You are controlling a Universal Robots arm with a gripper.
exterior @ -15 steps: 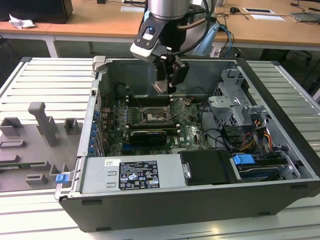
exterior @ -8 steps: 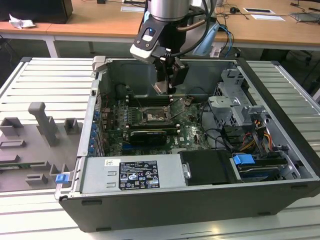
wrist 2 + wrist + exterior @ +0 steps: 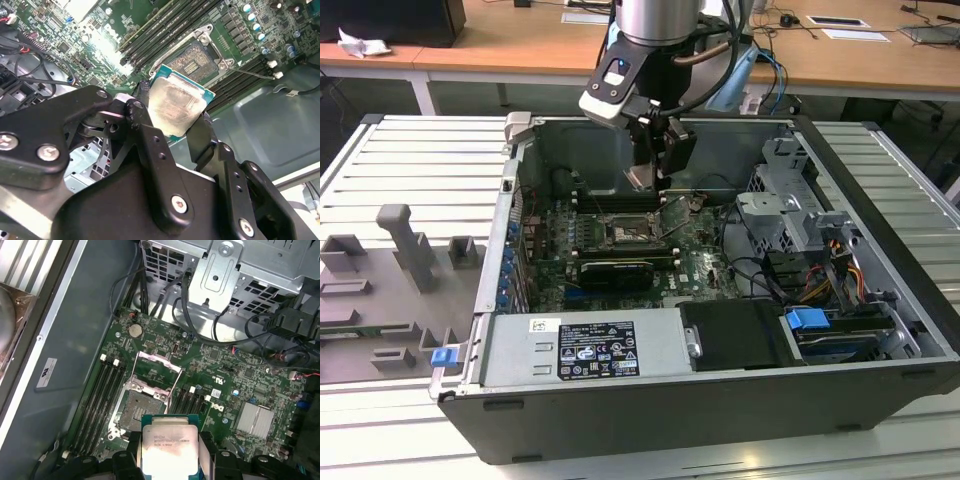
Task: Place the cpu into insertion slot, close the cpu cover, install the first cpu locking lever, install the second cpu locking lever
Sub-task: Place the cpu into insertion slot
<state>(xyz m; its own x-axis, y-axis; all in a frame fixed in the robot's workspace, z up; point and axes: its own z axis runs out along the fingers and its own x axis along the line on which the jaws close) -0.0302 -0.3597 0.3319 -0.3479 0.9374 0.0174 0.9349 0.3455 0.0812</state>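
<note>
Item: I am gripping the flat square silver-tan cpu in the black tool, raised near the dark silver-rimmed insertion slot; tilt or misalignment is risking bent contacts.

An open black computer case lies on a slatted metal table; a grey power supply sits inside its near wall; grey blocks stand beside it at the exterior view's left; wooden desks run behind.

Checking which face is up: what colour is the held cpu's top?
Dull silver-tan with a teal-green border; the cpu shows best in the second wrist view.
</note>
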